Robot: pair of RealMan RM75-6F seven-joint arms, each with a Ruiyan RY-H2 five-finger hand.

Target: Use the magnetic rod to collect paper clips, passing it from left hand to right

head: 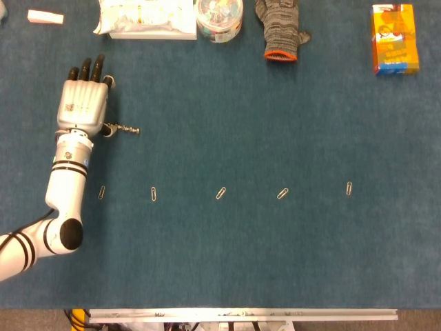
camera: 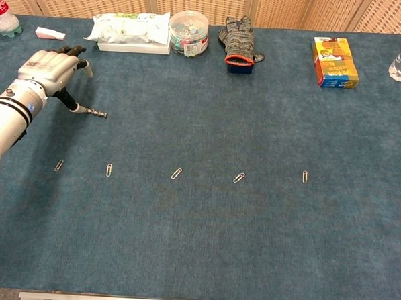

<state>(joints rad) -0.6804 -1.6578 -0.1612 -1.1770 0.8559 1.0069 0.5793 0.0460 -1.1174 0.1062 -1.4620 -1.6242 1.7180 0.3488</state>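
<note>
Touching one end of the magnetic rod (head: 122, 129) under my left hand (head: 84, 105), other fingers spread, its far tip resting on the desk (head: 275, 124) beside the hand, I worry a thin hold may slip as I lift.

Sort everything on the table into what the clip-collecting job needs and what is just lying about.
Job: left hand; magnetic rod; row of paper clips.

Lying about: grey glove; orange box; round tub; wipes pack; two bottles.

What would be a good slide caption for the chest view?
Left hand at magnetic rod, five paper clips in a row.
</note>
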